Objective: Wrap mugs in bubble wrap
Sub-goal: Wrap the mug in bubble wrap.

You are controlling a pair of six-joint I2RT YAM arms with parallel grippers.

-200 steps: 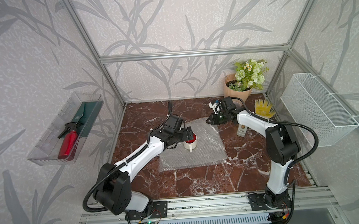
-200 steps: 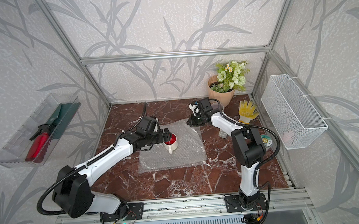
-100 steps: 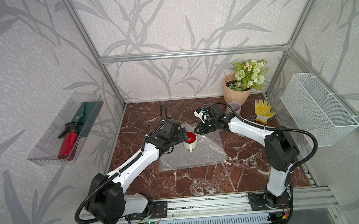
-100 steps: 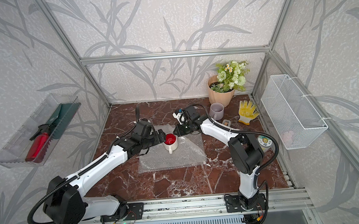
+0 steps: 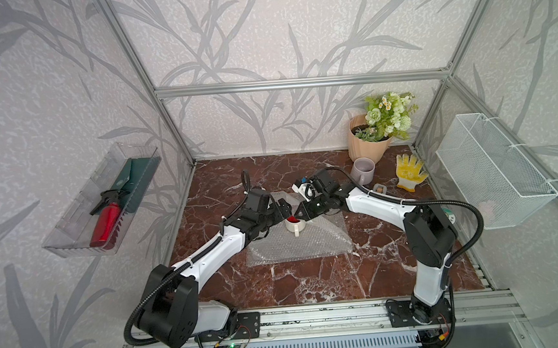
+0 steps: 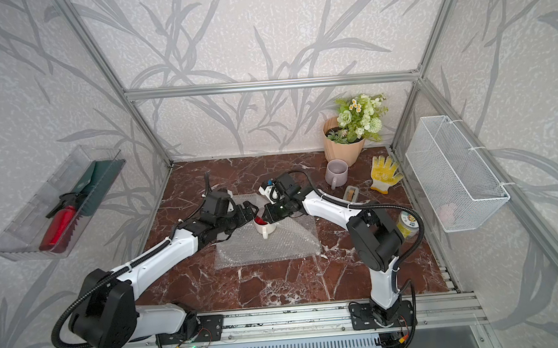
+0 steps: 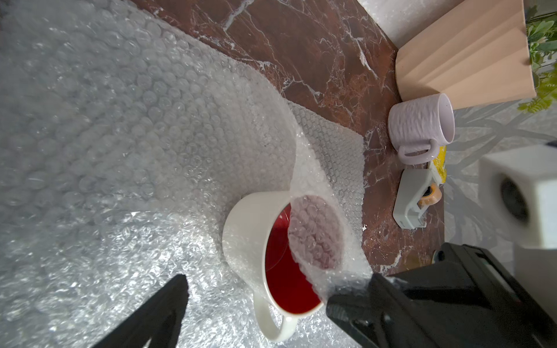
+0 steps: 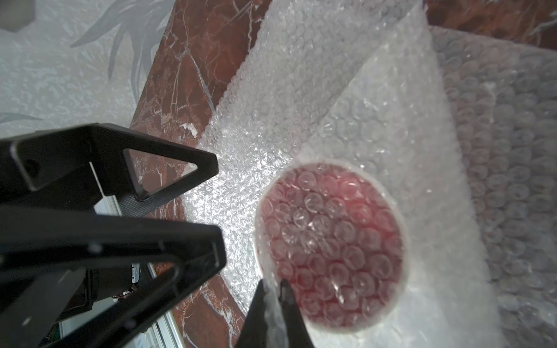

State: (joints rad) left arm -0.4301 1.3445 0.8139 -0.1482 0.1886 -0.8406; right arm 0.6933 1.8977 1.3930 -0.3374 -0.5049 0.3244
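A white mug (image 5: 295, 227) (image 6: 265, 229) (image 7: 250, 238) with a red inside stands upright on the bubble wrap (image 5: 309, 246) (image 6: 269, 249) (image 7: 120, 120) (image 8: 331, 90). My right gripper (image 5: 300, 214) (image 6: 267, 218) (image 8: 272, 284) is shut on a corner of the sheet, which is folded over the mug's mouth. My left gripper (image 5: 283, 208) (image 6: 250, 211) (image 7: 277, 280) is open at the mug's left. Its fingers are both on that side of the mug and hold nothing. A lilac mug (image 5: 363, 172) (image 6: 336, 173) (image 7: 419, 126) stands at the back right, apart from both grippers.
A peach flowerpot (image 5: 368, 145) stands in the back right corner, with a yellow glove (image 5: 408, 172) and a tape dispenser (image 5: 379, 189) (image 7: 413, 199) near it. A wire basket (image 5: 492, 173) hangs on the right wall. A clear tray (image 5: 105, 207) hangs on the left wall.
My right gripper has moved left and forward from the sheet's far corner, drawing the bubble wrap over the white mug. My left gripper has stayed open and drawn back slightly.
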